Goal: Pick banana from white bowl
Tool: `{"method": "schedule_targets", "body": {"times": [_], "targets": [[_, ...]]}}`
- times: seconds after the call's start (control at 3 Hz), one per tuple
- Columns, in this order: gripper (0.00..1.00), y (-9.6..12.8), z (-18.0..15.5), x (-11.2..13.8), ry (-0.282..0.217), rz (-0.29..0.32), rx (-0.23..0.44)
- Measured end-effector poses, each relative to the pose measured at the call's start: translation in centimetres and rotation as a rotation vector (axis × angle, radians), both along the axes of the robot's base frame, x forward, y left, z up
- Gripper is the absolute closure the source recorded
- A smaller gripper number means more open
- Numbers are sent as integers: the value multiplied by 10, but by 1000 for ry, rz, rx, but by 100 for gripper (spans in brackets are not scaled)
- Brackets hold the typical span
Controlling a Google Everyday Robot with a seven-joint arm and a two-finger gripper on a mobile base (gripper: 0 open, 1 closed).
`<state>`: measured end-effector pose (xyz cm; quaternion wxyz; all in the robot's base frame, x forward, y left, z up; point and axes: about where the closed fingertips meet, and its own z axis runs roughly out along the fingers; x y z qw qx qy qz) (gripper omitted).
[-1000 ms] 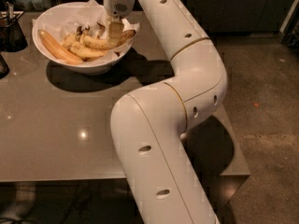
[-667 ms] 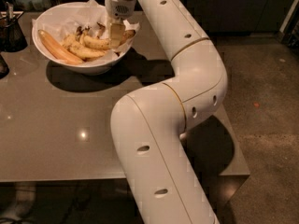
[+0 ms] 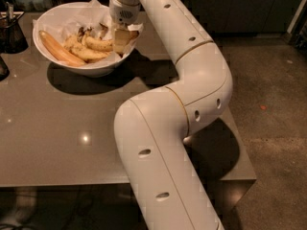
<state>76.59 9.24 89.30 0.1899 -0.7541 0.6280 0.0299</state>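
Note:
The white bowl, lined with crumpled white paper, stands at the far left of the grey table. Several bananas lie in it. A smooth orange-toned one lies on the left. The long curved speckled banana lies along the bowl's near right side, with another spotted one just behind it. My gripper points down into the right side of the bowl, at the right end of the speckled bananas. It hides that end, so I cannot see whether it touches the banana.
A dark wire holder stands left of the bowl, and a dark object sits at the left edge. My white arm arches over the table's right half. The table's front edge is near. Concrete floor lies to the right.
The gripper has sunk slightly lower into the right side of the bowl. The bananas and the bowl have not visibly moved.

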Motion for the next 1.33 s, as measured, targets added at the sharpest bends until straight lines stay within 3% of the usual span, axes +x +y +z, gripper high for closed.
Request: {"method": "schedule_targets", "body": {"times": [0.33, 1.0, 1.33], "targets": [[41, 0, -5, 0, 12, 2, -2], [84, 0, -5, 0, 12, 2, -2], [100, 0, -5, 0, 12, 2, -2]]}}
